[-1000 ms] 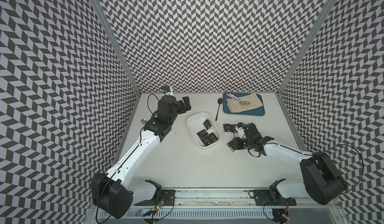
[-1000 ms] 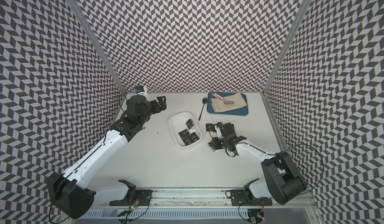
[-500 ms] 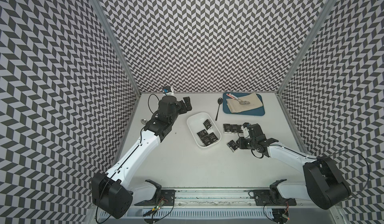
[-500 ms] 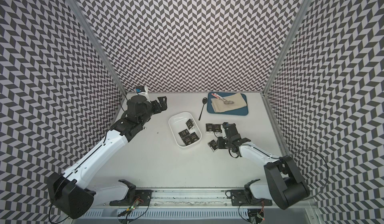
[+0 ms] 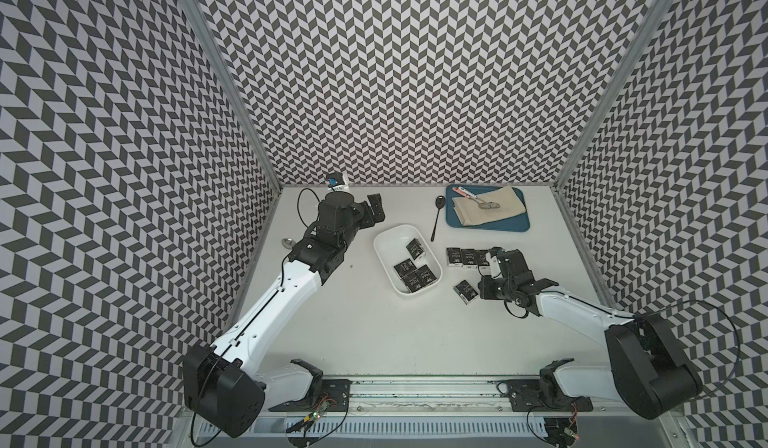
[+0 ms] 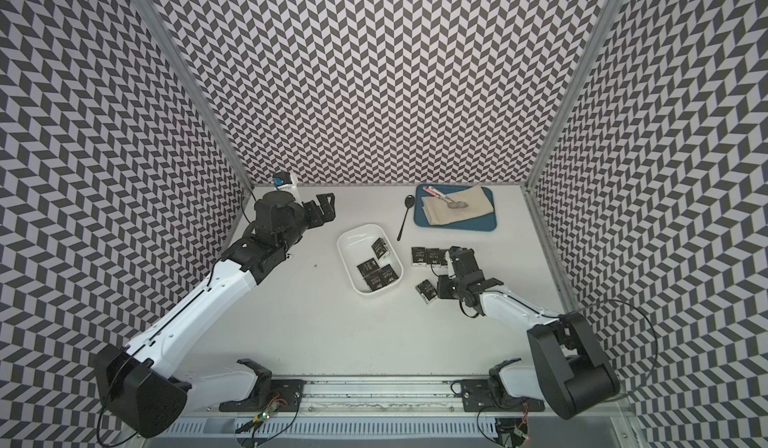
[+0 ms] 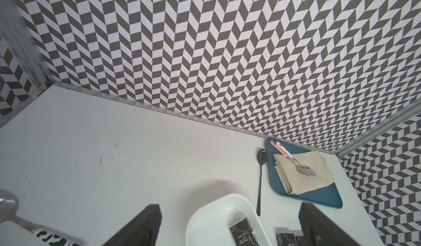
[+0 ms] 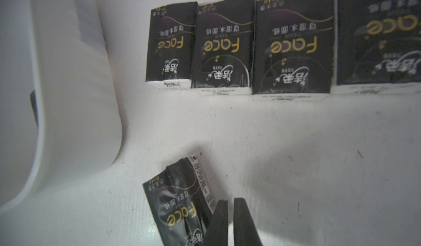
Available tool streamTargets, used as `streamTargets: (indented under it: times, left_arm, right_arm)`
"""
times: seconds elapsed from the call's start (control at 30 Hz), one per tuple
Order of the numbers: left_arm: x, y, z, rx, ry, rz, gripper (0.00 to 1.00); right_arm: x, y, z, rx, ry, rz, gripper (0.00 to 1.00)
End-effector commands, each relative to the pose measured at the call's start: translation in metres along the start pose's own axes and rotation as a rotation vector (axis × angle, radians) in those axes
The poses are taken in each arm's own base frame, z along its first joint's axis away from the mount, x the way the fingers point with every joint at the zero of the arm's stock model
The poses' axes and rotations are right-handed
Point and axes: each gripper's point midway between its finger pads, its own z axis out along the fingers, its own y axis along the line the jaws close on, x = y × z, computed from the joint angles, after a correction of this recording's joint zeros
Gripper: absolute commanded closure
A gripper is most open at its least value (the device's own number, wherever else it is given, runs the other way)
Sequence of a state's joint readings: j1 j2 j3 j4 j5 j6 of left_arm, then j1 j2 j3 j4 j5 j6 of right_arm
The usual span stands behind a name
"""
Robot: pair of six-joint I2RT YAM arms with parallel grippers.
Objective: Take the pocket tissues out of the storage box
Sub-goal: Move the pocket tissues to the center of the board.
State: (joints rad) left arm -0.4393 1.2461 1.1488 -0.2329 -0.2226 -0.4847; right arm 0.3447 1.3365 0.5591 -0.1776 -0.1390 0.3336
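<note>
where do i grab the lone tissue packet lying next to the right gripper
Pinch the lone packet across its two long edges, straight down: it lies flat on the table, likely too thin for a side approach. The right gripper, shut beside it, must open first.

The box (image 5: pixel 392 242) is set slantwise near the middle of the table (image 5: pixel 374 342). Four packets (image 5: pixel 414 284) are held in it: three are crowded at its near end, and one is lodged farther back by its right wall. Just right of the box, a row (image 5: pixel 468 257) of packets is laid side by side, touching. In front of the row and apart from it, a lone packet (image 5: pixel 465 297) is left askew. The tray (image 5: pixel 511 226) is placed at the back right, behind the row. A cloth (image 5: pixel 498 213) is spread on it, and two spoons are laid on the cloth. A third spoon (image 5: pixel 436 217) is laid on the table just left of the tray. A fourth spoon (image 5: pixel 287 242) is found well left of the box, near the left wall.
</note>
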Motion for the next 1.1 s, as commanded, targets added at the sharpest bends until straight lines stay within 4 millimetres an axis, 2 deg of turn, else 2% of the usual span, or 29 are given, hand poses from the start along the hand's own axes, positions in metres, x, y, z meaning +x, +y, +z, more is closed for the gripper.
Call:
streamTargets:
  times: [0.0,0.3,0.53,0.77,0.87,1.0,1.07]
  left_arm:
    - [-0.019,-0.011,-0.007,0.031,-0.051,-0.005,0.01]
    - [-0.022,-0.011,-0.009,0.031,-0.06,-0.008,0.01]
    - [-0.024,-0.011,-0.012,0.03,-0.066,-0.009,0.01]
    - [-0.023,-0.01,-0.013,0.029,-0.063,-0.011,0.01]
    - [-0.023,-0.01,-0.013,0.027,-0.064,-0.012,0.01]
    - [-0.023,-0.01,-0.013,0.027,-0.063,-0.011,0.01]
    - [-0.022,-0.01,-0.012,0.027,-0.06,-0.011,0.01]
  right_arm:
    - [-0.003,0.003,0.003,-0.013,-0.018,-0.003,0.9]
    - [0.014,0.015,0.008,-0.029,0.025,-0.041,0.92]
    - [0.015,0.021,0.004,-0.038,0.017,-0.053,0.93]
    - [0.01,0.033,0.0,-0.09,0.01,-0.056,0.92]
    - [0.008,0.032,0.0,-0.083,0.006,-0.055,0.92]
    - [-0.005,0.025,-0.004,-0.021,-0.025,-0.052,0.87]
    - [-0.013,0.029,-0.008,-0.024,-0.044,-0.051,0.83]
